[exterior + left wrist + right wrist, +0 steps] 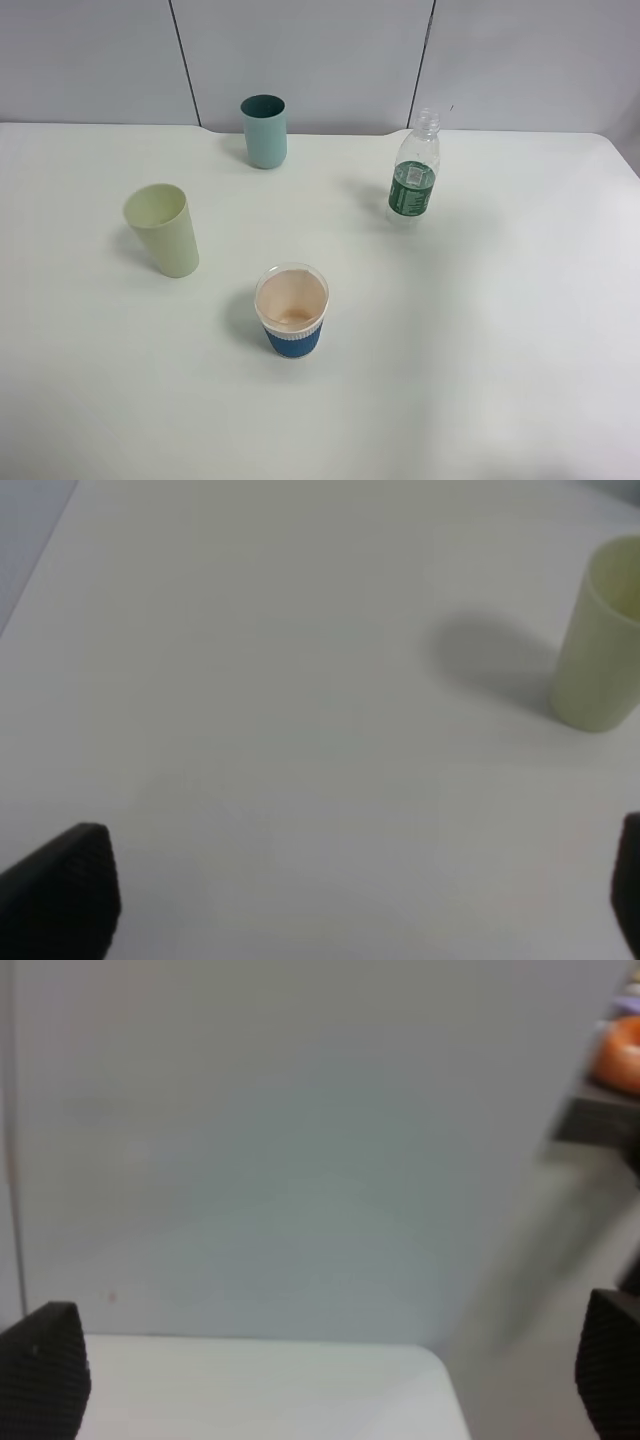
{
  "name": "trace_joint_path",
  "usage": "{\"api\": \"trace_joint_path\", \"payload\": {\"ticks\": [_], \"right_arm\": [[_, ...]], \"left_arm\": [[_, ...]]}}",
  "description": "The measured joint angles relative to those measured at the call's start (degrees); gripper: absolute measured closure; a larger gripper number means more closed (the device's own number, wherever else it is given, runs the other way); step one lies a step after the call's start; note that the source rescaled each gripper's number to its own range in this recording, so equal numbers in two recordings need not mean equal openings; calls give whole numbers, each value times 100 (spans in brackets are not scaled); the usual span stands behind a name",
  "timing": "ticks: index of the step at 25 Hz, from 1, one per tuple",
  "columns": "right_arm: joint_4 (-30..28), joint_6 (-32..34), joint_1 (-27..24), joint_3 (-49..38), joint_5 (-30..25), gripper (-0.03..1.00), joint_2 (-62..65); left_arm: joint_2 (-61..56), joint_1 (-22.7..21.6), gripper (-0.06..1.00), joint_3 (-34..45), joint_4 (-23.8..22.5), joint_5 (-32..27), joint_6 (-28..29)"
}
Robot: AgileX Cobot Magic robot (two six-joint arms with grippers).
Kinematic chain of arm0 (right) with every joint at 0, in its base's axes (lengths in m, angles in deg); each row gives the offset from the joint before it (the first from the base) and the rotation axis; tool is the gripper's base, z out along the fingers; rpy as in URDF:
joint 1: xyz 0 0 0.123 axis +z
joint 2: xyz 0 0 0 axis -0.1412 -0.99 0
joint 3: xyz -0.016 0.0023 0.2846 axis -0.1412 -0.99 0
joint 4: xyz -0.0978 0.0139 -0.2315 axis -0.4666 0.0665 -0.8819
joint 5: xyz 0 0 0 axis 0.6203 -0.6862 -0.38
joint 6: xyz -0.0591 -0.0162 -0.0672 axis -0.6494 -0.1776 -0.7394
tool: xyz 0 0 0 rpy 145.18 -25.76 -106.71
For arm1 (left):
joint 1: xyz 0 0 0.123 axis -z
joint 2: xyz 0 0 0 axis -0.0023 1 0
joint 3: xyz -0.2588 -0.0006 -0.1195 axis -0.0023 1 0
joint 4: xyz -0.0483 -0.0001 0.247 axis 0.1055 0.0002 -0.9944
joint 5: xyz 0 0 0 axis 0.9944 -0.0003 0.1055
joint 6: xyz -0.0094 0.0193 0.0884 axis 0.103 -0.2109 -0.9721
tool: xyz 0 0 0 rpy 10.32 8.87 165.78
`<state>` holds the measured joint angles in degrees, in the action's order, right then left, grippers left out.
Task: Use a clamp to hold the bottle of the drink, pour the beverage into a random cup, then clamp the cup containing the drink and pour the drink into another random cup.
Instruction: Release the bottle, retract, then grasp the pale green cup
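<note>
On the white table the clear bottle (414, 170) with a dark green label stands capless at the back right. A pale yellow-green cup (162, 230) stands at the left, also in the left wrist view (600, 640). The blue-sleeved paper cup (292, 311) stands in the middle front, with no liquid showing inside it. Neither arm shows in the high view. My left gripper (350, 890) is open over bare table, well away from the pale cup. Facing the wall past the table's corner, my right gripper (330, 1370) is open with nothing between its fingers.
A darker teal tumbler (264, 131) stands at the back centre near the grey wall panels. The table's back edge (320, 128) runs behind it. An orange object (620, 1050) shows off the table in the right wrist view.
</note>
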<state>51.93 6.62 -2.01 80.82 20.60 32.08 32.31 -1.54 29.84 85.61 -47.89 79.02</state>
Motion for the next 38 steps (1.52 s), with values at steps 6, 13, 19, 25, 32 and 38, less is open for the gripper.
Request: {"api": "trace_joint_path", "payload": {"ticks": [6, 13, 19, 25, 32, 38], "right_arm": [[5, 120, -115, 0, -1438, 0, 1115], [17, 126, -115, 0, -3055, 0, 2180], [221, 131, 87, 0, -3609, 0, 2905], [307, 131, 532, -396, -4127, 0, 3405], [423, 131, 548, -799, -4406, 0, 4281], [546, 137, 548, -799, -5089, 0, 4698]], "left_arm": [[0, 0, -6, 0, 0, 0, 0], [0, 0, -6, 0, 0, 0, 0], [0, 0, -6, 0, 0, 0, 0], [0, 0, -6, 0, 0, 0, 0], [0, 0, -6, 0, 0, 0, 0], [0, 0, -6, 0, 0, 0, 0]]}}
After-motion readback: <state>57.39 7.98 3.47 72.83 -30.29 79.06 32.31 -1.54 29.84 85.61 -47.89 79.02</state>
